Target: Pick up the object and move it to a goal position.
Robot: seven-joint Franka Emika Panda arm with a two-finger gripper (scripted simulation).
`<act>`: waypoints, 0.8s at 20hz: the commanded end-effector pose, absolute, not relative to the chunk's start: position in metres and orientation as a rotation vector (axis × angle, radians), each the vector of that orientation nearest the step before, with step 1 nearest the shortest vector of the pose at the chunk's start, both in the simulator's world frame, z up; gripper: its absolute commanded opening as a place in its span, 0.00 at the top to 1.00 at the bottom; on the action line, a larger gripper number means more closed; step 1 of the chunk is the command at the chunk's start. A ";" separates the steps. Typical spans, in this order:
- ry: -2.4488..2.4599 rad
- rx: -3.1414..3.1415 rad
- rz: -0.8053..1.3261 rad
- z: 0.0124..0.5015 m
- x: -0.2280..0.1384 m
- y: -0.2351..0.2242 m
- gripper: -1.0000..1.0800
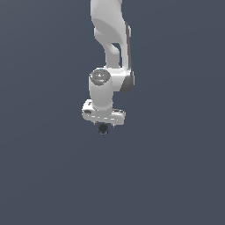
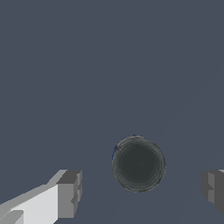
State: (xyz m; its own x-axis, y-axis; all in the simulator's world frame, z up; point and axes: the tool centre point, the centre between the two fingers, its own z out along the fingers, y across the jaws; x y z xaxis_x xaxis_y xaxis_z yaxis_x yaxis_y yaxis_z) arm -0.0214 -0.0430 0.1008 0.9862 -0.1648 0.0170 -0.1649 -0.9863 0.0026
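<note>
The object [image 2: 138, 165] is a small dark grey-green can-like cylinder with a faint bluish edge. In the wrist view it lies between the two grey fingertips [image 2: 70, 192], with a clear gap on each side. My gripper [image 2: 141, 189] is open and touches nothing. In the exterior view the white arm hangs straight down, and the gripper [image 1: 104, 125] is directly over the object [image 1: 103, 129], which shows as a dark spot just under the hand. I cannot tell whether the object rests on the surface or how high the fingers are above it.
A plain dark grey-blue surface [image 1: 176, 176] fills both views. No other objects, edges or markers show.
</note>
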 end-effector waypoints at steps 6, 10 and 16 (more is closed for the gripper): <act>-0.380 3.118 0.002 0.067 -0.041 -0.053 0.04; -0.383 3.118 -0.001 0.065 -0.042 -0.053 0.04; -0.384 3.118 -0.001 0.053 -0.043 -0.053 0.04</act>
State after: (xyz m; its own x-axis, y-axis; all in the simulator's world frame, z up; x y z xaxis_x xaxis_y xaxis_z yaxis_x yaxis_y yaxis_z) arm -0.0419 -0.0532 0.0578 0.9701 -0.2426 0.0006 -0.2426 -0.9701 0.0001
